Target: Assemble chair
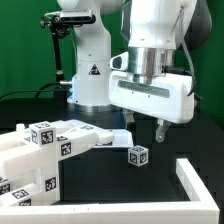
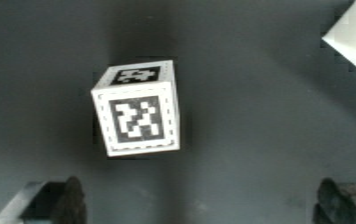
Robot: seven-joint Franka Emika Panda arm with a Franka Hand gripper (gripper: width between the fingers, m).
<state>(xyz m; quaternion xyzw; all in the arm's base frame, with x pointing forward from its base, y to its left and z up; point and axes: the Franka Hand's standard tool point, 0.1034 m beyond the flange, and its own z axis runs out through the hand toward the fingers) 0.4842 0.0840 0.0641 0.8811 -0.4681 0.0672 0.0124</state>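
1. The small block (image 1: 138, 155), centre of the frame, looks like matt white plastic; its black-and-white tags (image 2: 136, 118) look flat and paper-like.
2. The chair pieces (image 1: 45, 150), lower left, share that chalky matt white plastic.
3. The table (image 1: 105, 175) is dark and smooth, with a faint sheen.
4. The arm (image 1: 160, 30), upper right, has a glossy white plastic shell.

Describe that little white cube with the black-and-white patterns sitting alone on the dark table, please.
The small block looks like matte white plastic, boxy, with a black-and-white square tag on each face that shows. It rests on the dark table, apart from the other white pieces. Nothing but the table touches it. The open tool hangs above it, fingers spread wide.
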